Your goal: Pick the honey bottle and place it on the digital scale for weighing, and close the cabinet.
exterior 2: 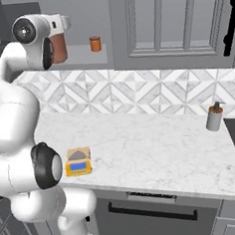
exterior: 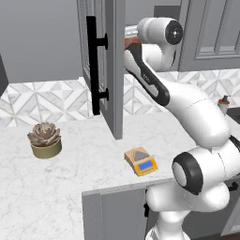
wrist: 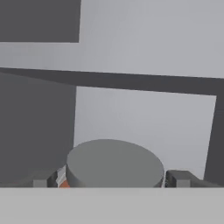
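hand view: the pincer (wrist: 111, 179) sits inside the cabinet (exterior: 104, 70), its two dark fingertips (wrist: 177, 178) standing on either side of the grey lid of the honey bottle (wrist: 113, 165). the tips lie close against the lid's left and right edges, yet whether they press on the jar or merely bracket it cannot be told. a sliver of the jar's reddish-brown body shows below the lid at the left tip. the hand comes in level with the lid, probably so that the fingers can close across the jar's width.

right base view: the arm reaches up and back to the cabinet shelf (exterior 2: 85, 62), where the honey bottle (exterior 2: 59, 48) stands upright, touching the white hand. a small orange jar (exterior 2: 95, 43) stands to its right, well apart, and plays no part in the task.

left base view: the cabinet door stands open, edge-on to the camera, its black bar handle (exterior: 93, 65) facing left; it must stay open until the jar is out. the scale (exterior: 140, 161) lies on the desk (exterior: 56, 187) near the front edge, below the cabinet, its plate bare. a potted succulent (exterior: 45, 139) sits far left; a soap dispenser (exterior 2: 214, 116) sits far right.
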Tool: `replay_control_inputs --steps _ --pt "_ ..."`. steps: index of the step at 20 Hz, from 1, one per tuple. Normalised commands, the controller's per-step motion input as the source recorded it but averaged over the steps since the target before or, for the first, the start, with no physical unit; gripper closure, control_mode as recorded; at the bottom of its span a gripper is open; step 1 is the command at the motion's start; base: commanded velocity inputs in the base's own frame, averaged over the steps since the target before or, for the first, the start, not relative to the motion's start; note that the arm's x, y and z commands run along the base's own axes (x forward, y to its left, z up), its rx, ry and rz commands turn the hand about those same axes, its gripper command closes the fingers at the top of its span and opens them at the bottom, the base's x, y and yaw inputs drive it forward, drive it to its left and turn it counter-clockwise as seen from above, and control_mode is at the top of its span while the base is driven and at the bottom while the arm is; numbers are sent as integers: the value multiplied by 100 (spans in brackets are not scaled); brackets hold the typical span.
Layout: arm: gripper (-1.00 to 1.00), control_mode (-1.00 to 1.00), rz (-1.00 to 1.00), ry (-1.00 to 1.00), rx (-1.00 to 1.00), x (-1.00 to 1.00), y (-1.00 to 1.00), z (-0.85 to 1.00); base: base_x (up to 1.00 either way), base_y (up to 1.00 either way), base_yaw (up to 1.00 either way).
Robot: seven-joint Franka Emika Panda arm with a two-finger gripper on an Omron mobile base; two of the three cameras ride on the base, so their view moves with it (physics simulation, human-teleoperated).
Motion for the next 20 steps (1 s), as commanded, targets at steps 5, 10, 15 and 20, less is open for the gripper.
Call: replay_control_inputs --steps 5,10,15,20 --pt "100 -100 2 0 0 -100 -62 0 0 0 0" --pt "100 -100 9 0 -3 -99 -66 -13 0 0 0" --pt "100 -100 32 11 -12 -56 -46 -74 0 0 0" --pt "100 -100 50 8 -8 -19 -36 -75 0 0 0"
